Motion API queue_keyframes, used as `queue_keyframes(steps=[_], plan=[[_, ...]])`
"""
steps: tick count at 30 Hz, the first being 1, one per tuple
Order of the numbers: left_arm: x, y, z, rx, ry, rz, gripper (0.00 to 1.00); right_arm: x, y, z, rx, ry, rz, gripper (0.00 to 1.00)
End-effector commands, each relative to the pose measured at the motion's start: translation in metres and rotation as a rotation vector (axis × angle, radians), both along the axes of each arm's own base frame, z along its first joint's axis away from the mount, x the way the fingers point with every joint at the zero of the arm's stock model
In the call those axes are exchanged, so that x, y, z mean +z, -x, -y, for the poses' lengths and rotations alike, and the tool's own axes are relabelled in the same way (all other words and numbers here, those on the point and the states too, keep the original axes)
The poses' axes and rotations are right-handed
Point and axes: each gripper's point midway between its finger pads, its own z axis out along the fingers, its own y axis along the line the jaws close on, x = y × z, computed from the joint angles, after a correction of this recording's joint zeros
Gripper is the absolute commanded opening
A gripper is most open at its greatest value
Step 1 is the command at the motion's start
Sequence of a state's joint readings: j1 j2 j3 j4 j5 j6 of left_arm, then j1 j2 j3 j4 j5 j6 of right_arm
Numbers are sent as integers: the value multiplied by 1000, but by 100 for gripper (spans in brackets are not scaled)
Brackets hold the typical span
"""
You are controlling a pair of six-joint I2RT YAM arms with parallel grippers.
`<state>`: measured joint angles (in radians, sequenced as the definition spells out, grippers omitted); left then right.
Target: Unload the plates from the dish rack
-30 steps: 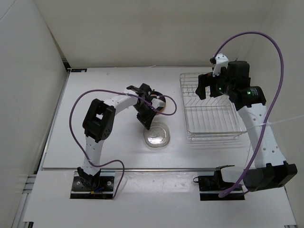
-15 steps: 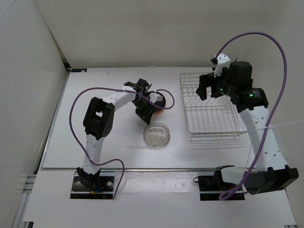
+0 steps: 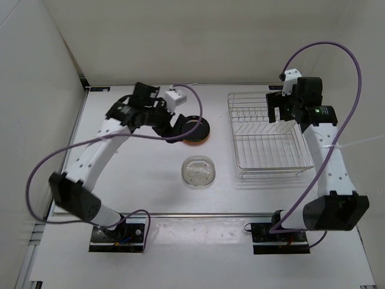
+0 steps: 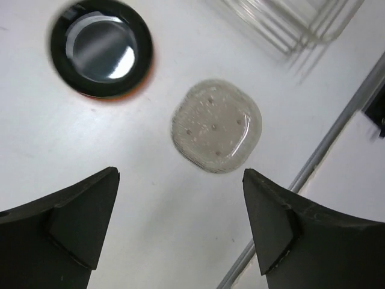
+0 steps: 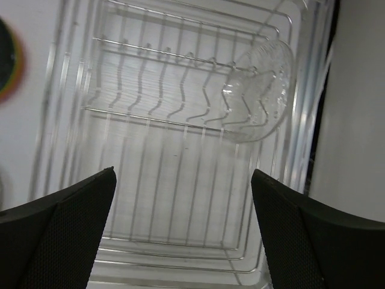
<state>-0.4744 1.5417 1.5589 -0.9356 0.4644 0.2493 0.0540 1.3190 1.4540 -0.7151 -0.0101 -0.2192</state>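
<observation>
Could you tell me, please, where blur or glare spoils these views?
Left wrist view: the black plate is smeared, with white glare on its centre; the clear plate beside it is sharper. Right wrist view: the dish rack wires look soft and streaked. Top external view: evenly lit, but the left arm and its cable are blurred by motion.

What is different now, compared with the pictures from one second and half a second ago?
The left gripper rose away from the clear plate's edge and swung left; its fingers are open and empty. The right gripper shifted slightly right over the dish rack, open too. Unmoved: the black plate stacked on the orange plate, the clear plate on the table, the rack.
</observation>
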Motion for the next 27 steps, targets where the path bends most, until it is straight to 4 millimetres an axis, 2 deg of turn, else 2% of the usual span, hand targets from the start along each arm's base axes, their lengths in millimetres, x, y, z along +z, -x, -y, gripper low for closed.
queue_keyframes(steps=[1,2,3,6,9,11,12,14,15,16,17,18,20,22,23,24,25,27], plan=[[40,-6,-23,159,77,118,95,0,-34,40,-89,153,30,95],[45,-11,-33,211,73,145,96,0,-39,47,-122,177,31,94],[51,-7,-37,251,93,159,100,-1,-44,55,-139,201,25,92],[62,-16,-54,356,96,213,100,0,-68,67,-168,271,31,90],[57,-26,-67,448,63,213,100,1,-97,85,-212,349,36,87],[55,-27,-73,466,51,209,100,3,-106,90,-215,359,38,87],[49,-27,-75,474,38,202,100,-5,-112,92,-216,375,19,84],[38,-29,-80,489,20,189,100,-1,-123,97,-223,408,38,80],[40,-30,-81,500,23,209,100,-11,-130,99,-221,424,20,80],[32,-31,-83,507,12,203,100,-19,-132,104,-231,447,-2,74],[37,-31,-83,508,22,218,100,-19,-136,109,-236,457,0,72],[37,-32,-85,517,16,223,100,-31,-139,110,-230,459,-24,72],[38,-35,-86,517,5,232,100,-35,-141,114,-239,459,-28,72],[38,-38,-86,524,0,235,100,-48,-144,120,-243,462,-57,72],[35,-39,-86,524,-6,228,100,-48,-144,120,-243,462,-57,71],[39,-40,-86,524,0,235,100,-59,-143,120,-237,464,-81,71],[36,-42,-85,524,-6,228,100,-58,-144,124,-254,456,-73,71],[32,-43,-85,517,-17,224,100,-71,-139,124,-247,458,-105,69]])
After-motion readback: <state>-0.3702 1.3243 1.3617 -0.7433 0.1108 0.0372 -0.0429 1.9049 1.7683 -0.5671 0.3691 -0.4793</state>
